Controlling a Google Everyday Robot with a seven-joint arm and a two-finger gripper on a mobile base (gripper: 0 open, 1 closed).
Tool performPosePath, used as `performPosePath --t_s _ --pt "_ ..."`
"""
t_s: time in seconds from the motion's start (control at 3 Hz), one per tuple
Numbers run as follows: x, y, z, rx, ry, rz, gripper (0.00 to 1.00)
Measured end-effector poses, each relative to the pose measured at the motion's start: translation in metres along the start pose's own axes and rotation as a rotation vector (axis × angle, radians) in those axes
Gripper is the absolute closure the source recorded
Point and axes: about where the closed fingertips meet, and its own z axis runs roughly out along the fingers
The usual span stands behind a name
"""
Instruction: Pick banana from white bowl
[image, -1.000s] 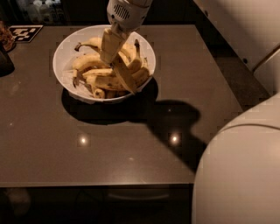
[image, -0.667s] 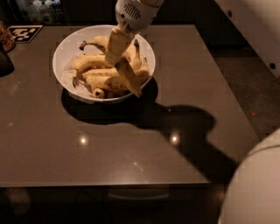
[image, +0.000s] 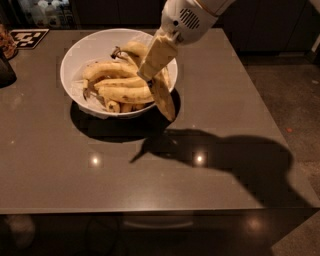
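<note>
A white bowl (image: 67, 75) heaped with other bananas (image: 120, 82) sat on the left half of the dark table (image: 225, 150), and above its right rim the tool (image: 148, 72) hung clamped on the banana (image: 164, 100), which dangled tip-down across that rim, with speckled floor (image: 295, 100) at right.

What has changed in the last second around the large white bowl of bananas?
The gripper, its fingers shut on the plump, curved yellow banana, moved right in view, carrying it from over the heap to the right rim of the large round white bowl. The bowl, the other yellow bananas and the brown table stayed put.
</note>
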Motion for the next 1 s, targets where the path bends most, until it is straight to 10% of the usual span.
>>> performPosePath --t_s 1.0 --pt "0.055 0.039 -0.038 0.034 -0.097 0.039 1.00"
